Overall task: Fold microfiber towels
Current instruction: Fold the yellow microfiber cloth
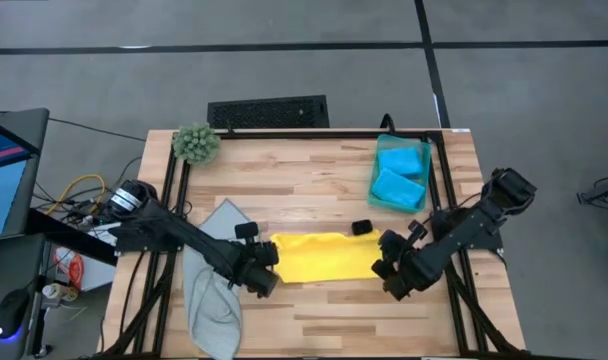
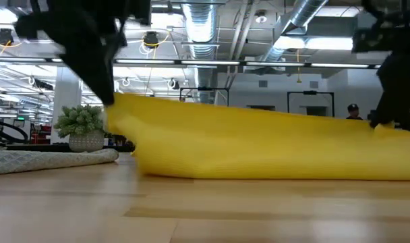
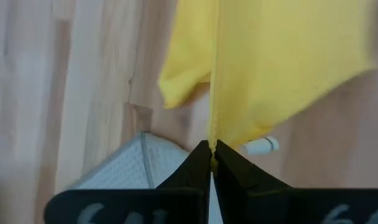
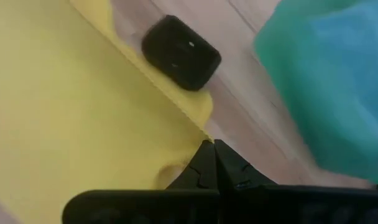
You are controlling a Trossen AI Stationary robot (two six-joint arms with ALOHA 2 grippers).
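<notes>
both pincers (image 1: 267, 272) (image 1: 386, 268) clamped, yellow towel (image 1: 324, 256)

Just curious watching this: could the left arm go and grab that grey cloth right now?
Probably not yet. The left gripper is shut on the yellow towel, so it is busy, though the grey cloth lies right beside it with nothing between.

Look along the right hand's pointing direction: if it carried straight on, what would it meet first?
Probably the small black block, lying just past the yellow microfiber towel edge that the right hand pinches shut; depth is uncertain. The teal green cloth lies off to one side.
</notes>
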